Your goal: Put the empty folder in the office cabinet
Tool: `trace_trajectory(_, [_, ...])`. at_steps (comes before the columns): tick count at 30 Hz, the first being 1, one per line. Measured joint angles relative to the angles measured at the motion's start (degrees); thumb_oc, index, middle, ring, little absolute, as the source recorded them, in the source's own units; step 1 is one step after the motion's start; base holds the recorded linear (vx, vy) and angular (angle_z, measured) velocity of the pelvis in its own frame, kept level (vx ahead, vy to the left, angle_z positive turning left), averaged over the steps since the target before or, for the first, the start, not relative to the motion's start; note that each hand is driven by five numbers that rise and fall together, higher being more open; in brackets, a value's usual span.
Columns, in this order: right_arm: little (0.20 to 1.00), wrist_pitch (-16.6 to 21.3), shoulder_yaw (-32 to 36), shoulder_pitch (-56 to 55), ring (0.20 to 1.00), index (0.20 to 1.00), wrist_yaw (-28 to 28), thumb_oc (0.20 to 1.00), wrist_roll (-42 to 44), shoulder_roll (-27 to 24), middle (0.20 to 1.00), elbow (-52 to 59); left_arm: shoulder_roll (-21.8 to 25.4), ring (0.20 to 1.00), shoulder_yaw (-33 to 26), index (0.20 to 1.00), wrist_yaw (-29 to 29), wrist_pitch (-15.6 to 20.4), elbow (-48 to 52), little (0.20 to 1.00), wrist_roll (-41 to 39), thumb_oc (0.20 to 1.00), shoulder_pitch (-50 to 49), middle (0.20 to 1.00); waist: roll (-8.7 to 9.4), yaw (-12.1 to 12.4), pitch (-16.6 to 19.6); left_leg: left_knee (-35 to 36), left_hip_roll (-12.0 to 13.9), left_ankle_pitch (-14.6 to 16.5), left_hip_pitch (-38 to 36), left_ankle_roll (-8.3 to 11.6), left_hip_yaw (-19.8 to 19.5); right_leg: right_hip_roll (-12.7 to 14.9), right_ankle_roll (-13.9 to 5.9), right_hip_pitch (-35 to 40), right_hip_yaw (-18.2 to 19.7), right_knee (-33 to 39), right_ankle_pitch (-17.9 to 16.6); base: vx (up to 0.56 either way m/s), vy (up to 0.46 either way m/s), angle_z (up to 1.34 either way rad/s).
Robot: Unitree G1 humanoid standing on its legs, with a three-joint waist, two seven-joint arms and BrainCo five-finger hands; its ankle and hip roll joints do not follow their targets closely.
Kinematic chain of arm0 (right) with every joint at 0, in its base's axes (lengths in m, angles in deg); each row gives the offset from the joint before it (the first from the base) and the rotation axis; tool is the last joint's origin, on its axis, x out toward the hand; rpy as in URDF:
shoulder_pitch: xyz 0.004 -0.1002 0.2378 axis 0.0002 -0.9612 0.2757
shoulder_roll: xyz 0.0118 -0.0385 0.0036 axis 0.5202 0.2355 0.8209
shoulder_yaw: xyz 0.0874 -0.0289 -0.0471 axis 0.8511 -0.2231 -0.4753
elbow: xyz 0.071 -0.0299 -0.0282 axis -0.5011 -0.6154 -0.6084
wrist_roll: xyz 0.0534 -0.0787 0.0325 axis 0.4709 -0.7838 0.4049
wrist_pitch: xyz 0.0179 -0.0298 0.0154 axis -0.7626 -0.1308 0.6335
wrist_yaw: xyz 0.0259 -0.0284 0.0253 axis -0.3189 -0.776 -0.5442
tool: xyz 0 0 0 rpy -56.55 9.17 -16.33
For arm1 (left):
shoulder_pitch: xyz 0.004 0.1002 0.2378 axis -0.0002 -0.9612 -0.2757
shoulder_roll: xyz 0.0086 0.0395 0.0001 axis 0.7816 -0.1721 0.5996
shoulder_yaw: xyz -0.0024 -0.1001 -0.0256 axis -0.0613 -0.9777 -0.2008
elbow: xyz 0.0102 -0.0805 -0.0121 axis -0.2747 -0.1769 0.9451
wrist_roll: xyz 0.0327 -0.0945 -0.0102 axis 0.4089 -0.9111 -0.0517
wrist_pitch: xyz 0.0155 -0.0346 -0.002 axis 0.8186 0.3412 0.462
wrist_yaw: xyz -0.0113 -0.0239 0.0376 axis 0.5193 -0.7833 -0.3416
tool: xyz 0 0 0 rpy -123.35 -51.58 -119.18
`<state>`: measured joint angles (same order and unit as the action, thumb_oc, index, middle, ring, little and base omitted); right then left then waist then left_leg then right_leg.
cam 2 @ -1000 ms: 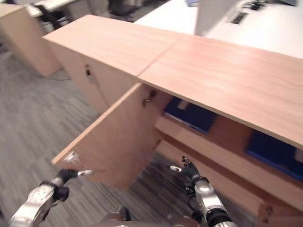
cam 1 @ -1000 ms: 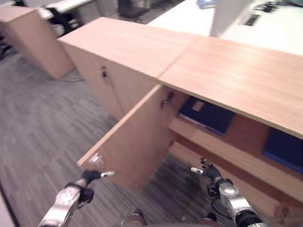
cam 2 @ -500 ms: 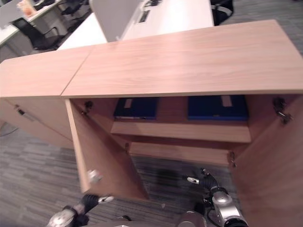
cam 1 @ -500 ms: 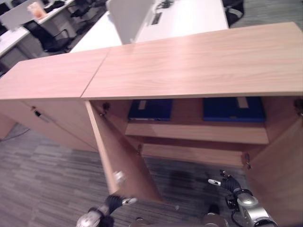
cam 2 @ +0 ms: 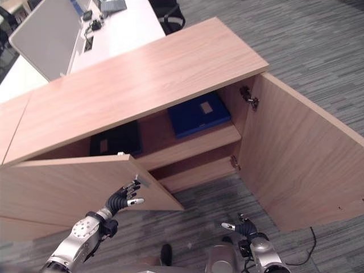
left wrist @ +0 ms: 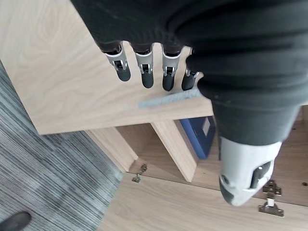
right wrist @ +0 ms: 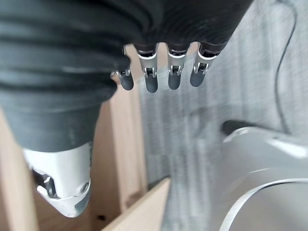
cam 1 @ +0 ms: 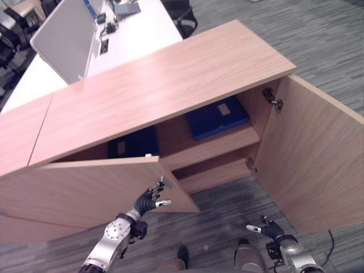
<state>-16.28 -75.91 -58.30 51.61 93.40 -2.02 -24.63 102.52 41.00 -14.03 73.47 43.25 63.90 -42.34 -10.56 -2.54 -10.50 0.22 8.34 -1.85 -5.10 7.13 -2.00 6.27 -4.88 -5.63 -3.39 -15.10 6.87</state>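
The wooden office cabinet (cam 1: 165,85) stands with both doors open. On its upper shelf lie a blue folder (cam 1: 216,116) at the right and a darker folder (cam 1: 133,143) at the left, half hidden behind the left door (cam 1: 85,187). My left hand (cam 1: 149,200) is raised with straight fingers (left wrist: 144,72) at that door's free edge, right by its grey metal handle (left wrist: 168,97); it holds nothing. My right hand (cam 1: 272,230) hangs low over the carpet in front of the right door (cam 1: 307,159), its fingers (right wrist: 159,72) straight and empty.
A lower shelf (cam 1: 210,170) shows inside the cabinet. Behind the cabinet stands a white desk (cam 1: 131,34) with a grey divider panel (cam 1: 62,40) and a black chair (cam 1: 185,20). Grey carpet (cam 1: 330,40) stretches to the right and in front.
The whole view has swung round to the cabinet's right side. My left hand has risen to the left door's edge, and that door now stands nearer the cabinet front. The right hand stays low.
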Motion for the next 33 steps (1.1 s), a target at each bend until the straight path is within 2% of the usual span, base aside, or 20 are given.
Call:
trace_trajectory(3, [1.000,0.12,0.25,0.82,1.000,1.000,-1.00,1.000,0.00,0.54,1.000,0.52,-1.16,1.000,-0.85,1.000,2.27,0.25,-5.84,1.000,2.17,1.000,3.49,1.000,0.58,-0.50,1.25,2.00,0.11,0.20,-1.33,-0.25,2.42,-0.23,-1.00,1.25,1.03,4.42,-2.55,0.07,0.019,-0.24])
trace_trajectory(6, [1.000,0.02,0.51,0.03,1.000,1.000,-1.53,1.000,0.00,0.75,1.000,0.37,-0.99,1.000,-2.93,1.000,3.64,0.30,-11.08,1.000,3.12,1.000,6.90,1.000,2.23,-1.59,2.23,4.77,0.02,0.20,-3.36,-0.25,3.96,-0.68,-1.71,3.20,1.90,8.75,-5.07,0.08,0.046,-0.25])
trace_trajectory(9, [1.000,0.00,0.76,-1.49,1.000,1.000,-2.07,1.000,0.03,1.71,1.000,0.44,0.96,1.000,-5.46,1.000,4.86,0.24,-18.08,1.000,3.06,1.000,9.23,1.000,4.46,-2.09,3.82,4.90,-0.14,1.33,-4.53,-1.00,7.31,-0.42,-2.02,4.64,3.93,13.24,-7.87,0.06,0.042,-0.52])
trace_trajectory(10, [1.000,-0.02,0.78,-1.97,1.000,1.000,-2.10,1.000,0.03,1.93,1.000,0.43,1.48,1.000,-5.50,1.000,5.61,0.21,-18.44,1.000,3.05,1.000,9.29,1.000,4.98,-2.38,4.10,4.90,-0.23,1.39,-4.64,-1.07,7.98,0.07,-2.86,5.01,3.78,14.62,-8.69,0.08,0.087,-0.29])
trace_trajectory(11, [1.000,-0.02,0.78,-1.97,1.000,1.000,-2.10,1.000,0.03,1.93,1.000,0.43,1.48,1.000,-5.50,1.000,5.61,0.21,-18.44,1.000,3.05,1.000,9.29,1.000,4.98,-2.38,4.10,4.90,-0.23,1.39,-4.64,-1.07,7.98,0.07,-2.86,5.01,3.78,14.62,-8.69,0.07,0.084,-0.29])
trace_trajectory(12, [1.000,-0.01,2.02,-4.05,1.000,1.000,-2.49,1.000,0.11,2.16,1.000,1.34,2.55,1.000,-5.62,1.000,6.00,0.29,-23.10,1.000,2.95,1.000,11.93,1.000,6.15,-3.43,4.66,4.95,-0.93,1.61,-5.66,-1.17,9.16,0.04,-3.03,6.60,4.45,17.75,-11.23,0.05,0.072,-0.42])
trace_trajectory(14, [1.000,0.28,2.46,-6.43,1.000,1.000,-3.04,1.000,0.14,1.75,1.000,4.81,5.26,1.000,-7.40,1.000,6.10,0.16,-27.79,1.000,2.97,1.000,12.98,1.000,6.24,-4.71,5.59,5.52,-0.91,2.29,-6.41,-1.10,11.16,0.02,-2.88,7.80,6.12,20.47,-12.88,0.03,0.074,-0.56])
trace_trajectory(19, [1.000,0.64,2.61,-8.73,1.000,1.000,-4.10,1.000,0.60,1.43,1.000,4.78,7.63,1.000,-10.31,1.000,6.48,0.35,-32.16,1.000,2.97,1.000,14.69,1.000,7.26,-6.06,6.72,5.54,-1.14,2.97,-7.27,-0.79,13.58,-0.17,-3.00,6.67,7.50,20.48,-13.76,0.01,0.061,-0.28])
trace_trajectory(22, [1.000,0.67,2.58,-8.99,1.000,1.000,-4.42,1.000,2.31,1.59,1.000,4.78,8.53,1.000,-11.98,1.000,6.58,0.40,-34.24,1.000,2.98,1.000,15.55,1.000,8.35,-6.44,7.25,5.54,-1.39,2.94,-7.25,-0.83,14.95,0.00,-3.38,6.09,8.10,20.47,-14.17,0.01,0.072,-0.26])
trace_trajectory(23, [1.000,0.71,2.45,-9.57,1.000,1.000,-4.58,1.000,2.29,1.70,1.000,4.71,9.20,1.000,-11.98,1.000,6.41,0.42,-36.30,1.000,3.06,1.000,16.52,1.000,9.30,-6.41,7.91,5.53,-1.57,2.89,-7.39,-0.86,15.78,-0.07,-3.21,5.71,8.98,20.45,-14.79,0.00,0.058,-0.25])
trace_trajectory(27, [1.000,0.82,2.42,-9.58,1.000,1.000,-4.69,1.000,2.29,1.75,1.000,4.43,9.13,1.000,-11.84,1.000,6.40,0.33,-36.56,1.000,3.12,1.000,16.45,1.000,10.64,-6.43,8.57,5.53,-1.75,2.83,-7.47,-0.77,16.11,0.08,-3.37,5.61,9.14,20.45,-14.96,0.00,0.049,-0.06])
trace_trajectory(33, [1.000,0.85,2.43,-9.44,1.000,1.000,-4.72,1.000,2.28,1.89,1.000,4.32,8.92,1.000,-11.84,1.000,6.55,0.33,-36.53,1.000,3.20,1.000,16.44,1.000,10.79,-6.31,8.66,5.53,-1.81,2.82,-7.69,-0.76,16.17,0.12,-3.70,5.80,9.14,20.44,-15.34,0.00,0.030,-0.01])
